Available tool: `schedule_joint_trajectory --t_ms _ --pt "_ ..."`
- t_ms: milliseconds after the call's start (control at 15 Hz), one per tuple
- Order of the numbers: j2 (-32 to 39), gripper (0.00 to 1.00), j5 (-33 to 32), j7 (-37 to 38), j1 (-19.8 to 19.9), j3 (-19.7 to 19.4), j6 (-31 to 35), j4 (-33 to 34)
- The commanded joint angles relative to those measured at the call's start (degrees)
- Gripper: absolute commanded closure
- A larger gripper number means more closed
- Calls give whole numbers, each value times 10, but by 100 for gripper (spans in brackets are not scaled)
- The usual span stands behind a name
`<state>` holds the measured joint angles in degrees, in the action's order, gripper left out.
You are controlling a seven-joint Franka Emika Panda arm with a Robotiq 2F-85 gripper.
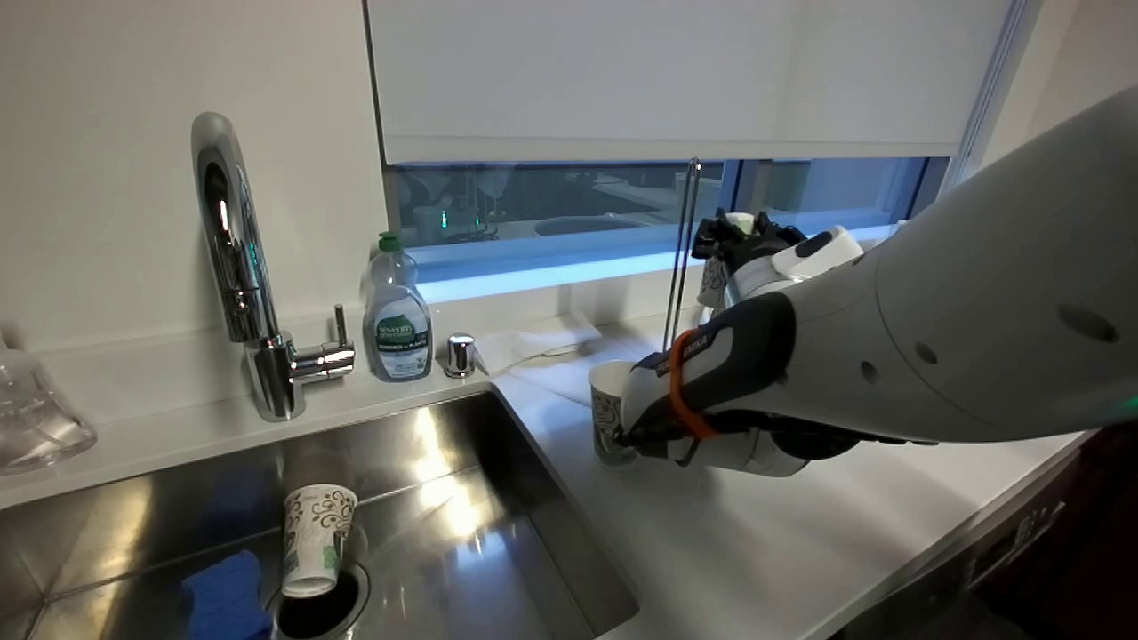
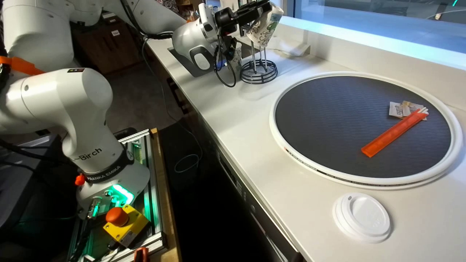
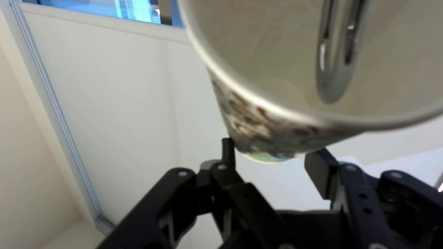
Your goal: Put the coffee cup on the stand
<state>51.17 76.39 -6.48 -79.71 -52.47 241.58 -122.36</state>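
The coffee cup is a white paper cup with brown swirls and a green mark, seen in both exterior views [image 1: 714,283] [image 2: 265,28]; no handle shows. It is upside down and tilted. In the wrist view the coffee cup [image 3: 256,121] has its open mouth towards the camera, with a shiny wire loop of the stand [image 3: 335,69] inside it. The stand shows tall loops [image 1: 683,258] and a round dark wire base [image 2: 258,75]. My gripper [image 3: 268,152] has its fingers on both sides of the cup near its closed end, appearing shut on it.
A similar cup [image 1: 609,404] stands on the counter, partly behind the arm. Another cup [image 1: 318,533] and a blue sponge [image 1: 227,591] lie in the sink [image 1: 498,533]. A tap [image 1: 233,240] and soap bottle [image 1: 398,320] stand behind. A round turntable [image 2: 327,123] and a white lid [image 2: 362,217] are on the counter.
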Motion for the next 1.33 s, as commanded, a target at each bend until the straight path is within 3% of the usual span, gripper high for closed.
schedule_joint_trajectory --t_ms 0,67,400,1000,1267 --pt "14 50 22 -12 -13 -7 4 5" --pt "14 29 19 -11 -13 -7 4 4" --pt "14 1 18 -12 -16 -8 4 5" --pt "7 0 16 -10 -16 -29 4 9" --pt "-45 0 -3 -21 -4 -21 3 -4"
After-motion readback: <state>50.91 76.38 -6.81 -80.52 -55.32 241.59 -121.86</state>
